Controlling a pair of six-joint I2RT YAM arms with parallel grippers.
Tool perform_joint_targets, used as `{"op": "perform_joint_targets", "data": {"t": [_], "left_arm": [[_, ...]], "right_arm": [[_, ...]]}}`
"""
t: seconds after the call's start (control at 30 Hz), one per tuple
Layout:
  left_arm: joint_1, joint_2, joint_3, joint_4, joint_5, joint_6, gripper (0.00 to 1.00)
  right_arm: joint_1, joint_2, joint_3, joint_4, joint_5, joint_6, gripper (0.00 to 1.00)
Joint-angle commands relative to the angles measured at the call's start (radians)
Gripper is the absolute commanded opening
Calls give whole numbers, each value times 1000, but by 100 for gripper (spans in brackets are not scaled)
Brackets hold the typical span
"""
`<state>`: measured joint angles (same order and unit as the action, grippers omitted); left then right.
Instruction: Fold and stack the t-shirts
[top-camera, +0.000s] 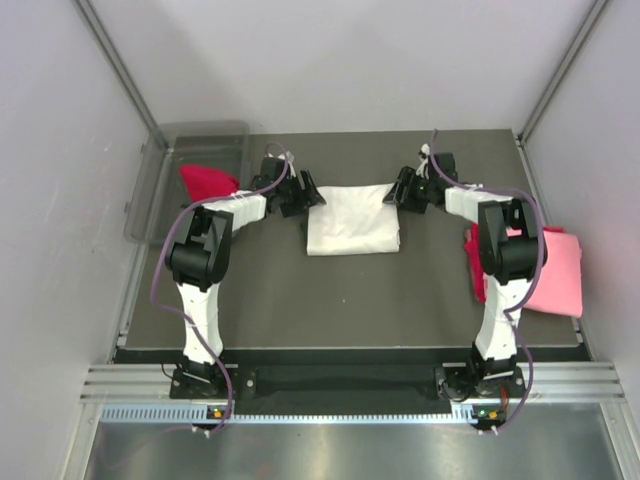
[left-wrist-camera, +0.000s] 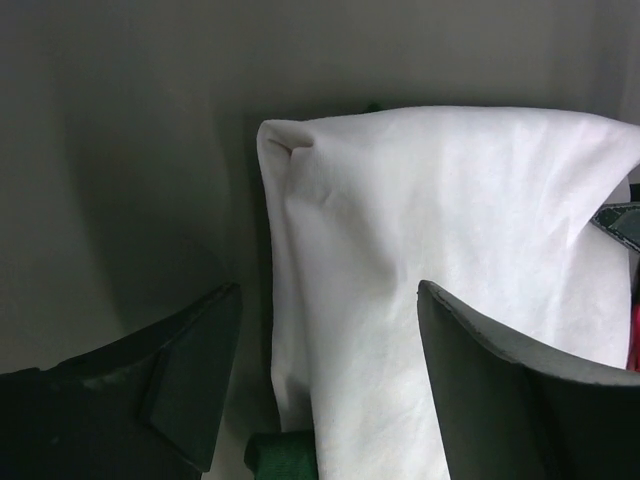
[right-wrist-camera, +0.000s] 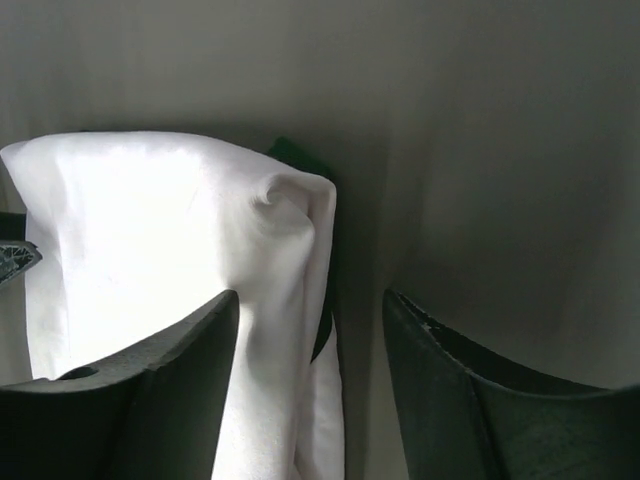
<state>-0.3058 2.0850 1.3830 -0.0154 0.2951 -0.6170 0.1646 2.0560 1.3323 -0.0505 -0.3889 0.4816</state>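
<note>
The white t-shirt (top-camera: 352, 218) lies folded into a rectangle at the table's far middle, with a bit of green showing in the left wrist view (left-wrist-camera: 285, 455). My left gripper (top-camera: 305, 190) is open at the shirt's far left corner, its jaws straddling the cloth edge (left-wrist-camera: 330, 340). My right gripper (top-camera: 398, 188) is open at the far right corner, straddling that edge (right-wrist-camera: 300, 330). A pink t-shirt (top-camera: 556, 270) lies folded on a red one (top-camera: 474, 262) at the right. Another red t-shirt (top-camera: 205, 181) sits in the bin.
A clear grey plastic bin (top-camera: 190, 150) stands at the far left corner. White enclosure walls surround the dark table (top-camera: 340, 300). A metal rail runs along the near edge.
</note>
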Motion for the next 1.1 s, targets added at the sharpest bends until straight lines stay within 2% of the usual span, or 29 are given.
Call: {"op": "perform_joint_targets", "data": {"t": [0.0,0.27,0.5,0.53,0.63,0.73,0.77,0.8,0.87,0.93,1.07], "left_arm": [[0,29,14,-46,18,20,75],[0,63,4,-12,61,30,70],[0,90,-25,60,88,25,63],[0,90,-39,72,96,23,61],[0,101,-45,107,128,19,47],[0,113,-48,127,148,16,26],[0,109,-53,141,150,19,16],[2,103,-67,147,148,20,7],[0,71,-85,170,142,25,3],[-1,46,-120,206,138,30,0],[-9,-23,-185,261,115,45,0]], "right_arm": [[23,38,37,-55,-14,-6,58],[59,73,91,-106,-11,-47,57],[67,72,70,-80,-8,-52,46],[69,64,67,-75,-5,-52,44],[69,50,58,-71,7,-58,30],[67,38,45,-54,10,-61,12],[67,35,41,-49,10,-60,0],[67,30,36,-42,12,-63,0],[69,10,13,-20,10,-64,0],[69,-16,-4,12,5,-66,0],[69,-63,-70,87,4,-63,0]]}}
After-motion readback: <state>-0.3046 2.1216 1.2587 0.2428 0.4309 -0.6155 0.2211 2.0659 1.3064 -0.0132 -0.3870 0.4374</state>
